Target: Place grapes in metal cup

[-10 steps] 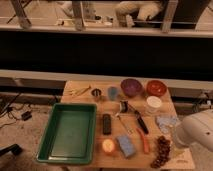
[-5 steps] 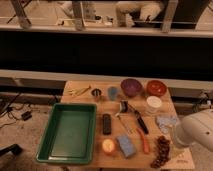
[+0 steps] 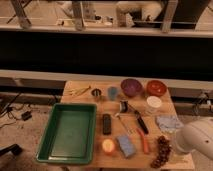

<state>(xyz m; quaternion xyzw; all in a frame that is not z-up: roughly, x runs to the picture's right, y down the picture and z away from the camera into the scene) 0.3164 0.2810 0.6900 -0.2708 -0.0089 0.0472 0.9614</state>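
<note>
Looming at lower right, the white arm (image 3: pixel 196 140) hides its gripper, jaws wide for a pickup, beside the grapes (image 3: pixel 161 151) lying bottom right, well apart from the metal cup (image 3: pixel 96 93) at upper centre.

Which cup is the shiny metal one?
The dark grey metal cup, left of the blue-grey cup; the gripper is bottom right, beside the grapes.

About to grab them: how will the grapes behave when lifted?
The grapes, a long bunch of small round berries, will probably sag at the ends and may shed berries that roll. The gripper isn't visible; only the white arm shows, right of them.
</note>
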